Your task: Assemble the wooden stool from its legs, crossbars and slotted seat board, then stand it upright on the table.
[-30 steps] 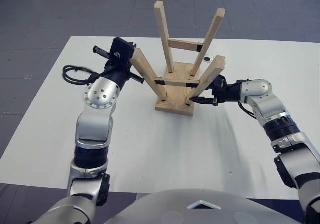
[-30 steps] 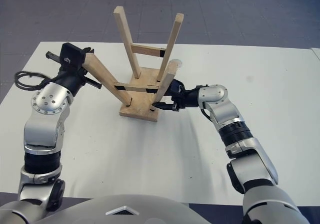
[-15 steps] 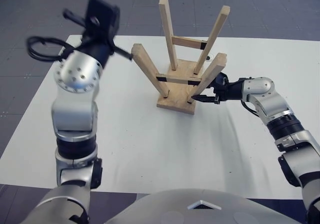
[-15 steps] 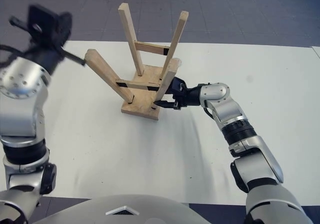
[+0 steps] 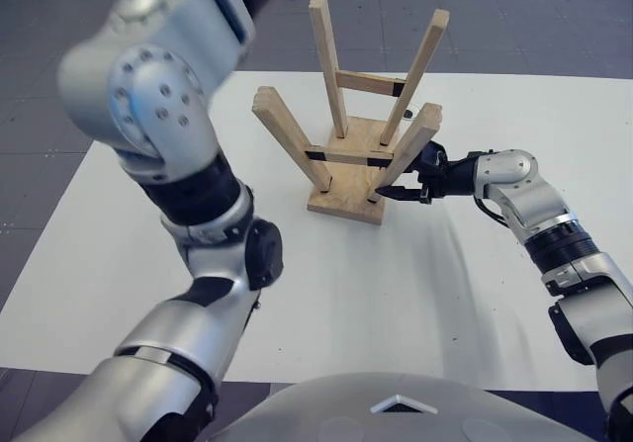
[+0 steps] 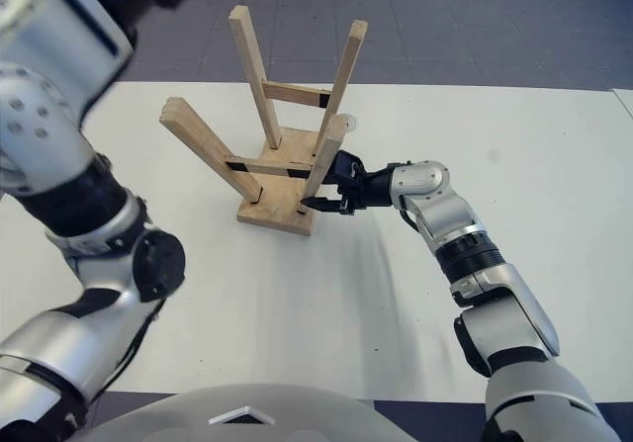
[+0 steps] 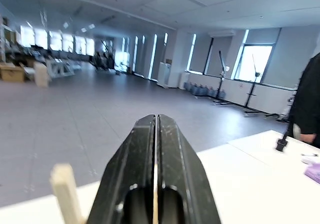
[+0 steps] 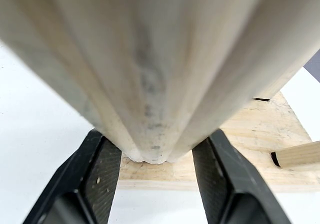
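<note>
The left gripper (image 7: 156,120) hangs high above the white worktop (image 5: 326,304), black fingers pressed together on nothing. Mid-worktop, the pale wooden stool (image 5: 346,155) sits upside down: flat seat board (image 5: 341,205) underneath, square legs (image 5: 326,56) splaying upward, crossbars (image 5: 368,84) dark-banded at the joints. The right gripper (image 5: 409,179) clamps its fingers (image 8: 100,184) on the near right leg (image 5: 415,135).

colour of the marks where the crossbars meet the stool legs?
Black, on pale bare wood. The marks show best in the left eye view.
</note>
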Available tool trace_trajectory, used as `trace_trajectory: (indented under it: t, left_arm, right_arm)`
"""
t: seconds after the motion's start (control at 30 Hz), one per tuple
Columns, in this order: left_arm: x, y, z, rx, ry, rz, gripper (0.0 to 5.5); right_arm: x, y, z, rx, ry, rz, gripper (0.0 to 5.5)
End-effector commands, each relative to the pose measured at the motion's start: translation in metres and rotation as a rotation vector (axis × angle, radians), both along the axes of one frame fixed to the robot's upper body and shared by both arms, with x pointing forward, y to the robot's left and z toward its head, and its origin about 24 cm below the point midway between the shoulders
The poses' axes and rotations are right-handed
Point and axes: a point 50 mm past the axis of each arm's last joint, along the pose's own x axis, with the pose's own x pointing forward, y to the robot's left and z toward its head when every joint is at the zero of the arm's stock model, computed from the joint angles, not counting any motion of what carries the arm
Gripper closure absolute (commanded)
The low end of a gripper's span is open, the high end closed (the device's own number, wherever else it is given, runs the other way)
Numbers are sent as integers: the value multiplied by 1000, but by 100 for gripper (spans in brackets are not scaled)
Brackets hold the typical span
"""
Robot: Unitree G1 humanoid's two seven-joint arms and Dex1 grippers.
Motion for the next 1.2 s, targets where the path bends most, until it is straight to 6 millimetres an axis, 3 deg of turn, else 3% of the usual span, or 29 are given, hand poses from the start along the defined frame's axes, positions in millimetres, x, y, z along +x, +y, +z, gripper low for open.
trace_trajectory:
  t: [0.03, 0.13, 0.3, 0.5, 0.6, 0.73, 0.8, 0.87, 0.97, 1.03, 1.13, 1.2]
  left_arm:
    - [-27, -11, -67, 108, 107, -31, 540]
    - [-37, -7, -82, 356, -8, 7, 540]
    - [-41, -15, -106, 797, -249, -128, 540]
    - [-39, -33, -125, 1022, -513, -223, 540]
    - [-28, -29, -109, 1064, -636, -132, 540]
    - [-13, -17, -64, 1167, -851, 36, 540]
    - [-14, -16, -43, 1167, -937, 92, 540]
    - [-18, -17, -37, 1154, -965, 101, 540]
    - [-24, -19, -53, 1164, -929, 52, 540]
    - [-24, -19, -89, 1232, -800, -64, 540]
    - [-36, -9, -155, 1376, -427, -365, 540]
    - [-45, -2, -172, 1391, -272, -482, 540]
  right_arm:
    - [-52, -46, -107, -553, 383, -86, 347]
    - [-56, -48, -109, -556, 392, -88, 347]
    - [-54, -45, -108, -549, 391, -87, 347]
    - [-53, -40, -107, -539, 385, -77, 347]
    - [-52, -40, -105, -538, 380, -74, 347]
    - [-54, -42, -106, -539, 386, -75, 347]
    - [-56, -43, -107, -539, 390, -73, 347]
    - [-58, -43, -108, -537, 393, -73, 347]
    - [-60, -41, -110, -532, 397, -75, 347]
    - [-62, -41, -111, -528, 401, -77, 347]
    - [-62, -41, -111, -524, 404, -82, 347]
    - [-62, -41, -111, -522, 404, -87, 347]
